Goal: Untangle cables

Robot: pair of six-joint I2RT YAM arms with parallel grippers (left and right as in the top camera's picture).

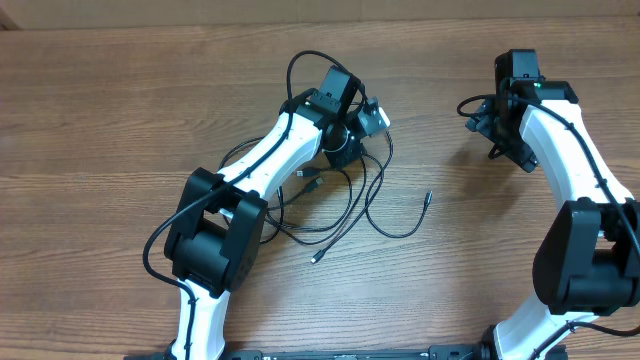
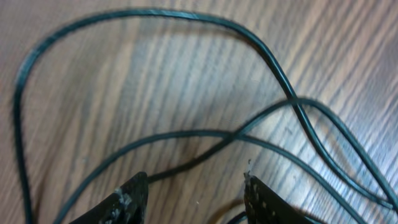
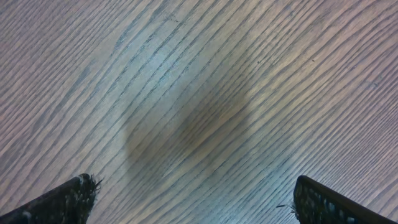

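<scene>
The cables [image 1: 318, 183] lie in loose, overlapping loops on the table [image 1: 120, 120], a little left of its middle, partly under the left arm [image 1: 270, 160]. Four free plug ends show: one to the right [image 1: 428, 197], one nearer us [image 1: 316, 259] and two among the loops.

Our left claw [image 2: 194, 186] hangs low over the far side of the tangle. Its jaws stand part-way apart and we see nothing pinched, though a thin strand runs on the wood between the fingertips [image 2: 134, 199]. Just beyond them two strands cross [image 2: 295, 99]. Our right claw [image 3: 194, 186] is spread wide and empty over bare wood, well right of the tangle.

We judge the step in hand to be taking one strand. To do it well, we should close on a single strand short of the crossing, not on the crossing itself, then lift only slightly so the other loops slide off rather than tighten. Drawing toward a free plug end should loosen a loop. Pulling from mid-loop may cinch it.

There is bare wood to the far left and between the tangle and the right claw, so a freed cable could be laid out there. The table's far edge lies not far beyond both claws, so we would pull sideways or nearward.
</scene>
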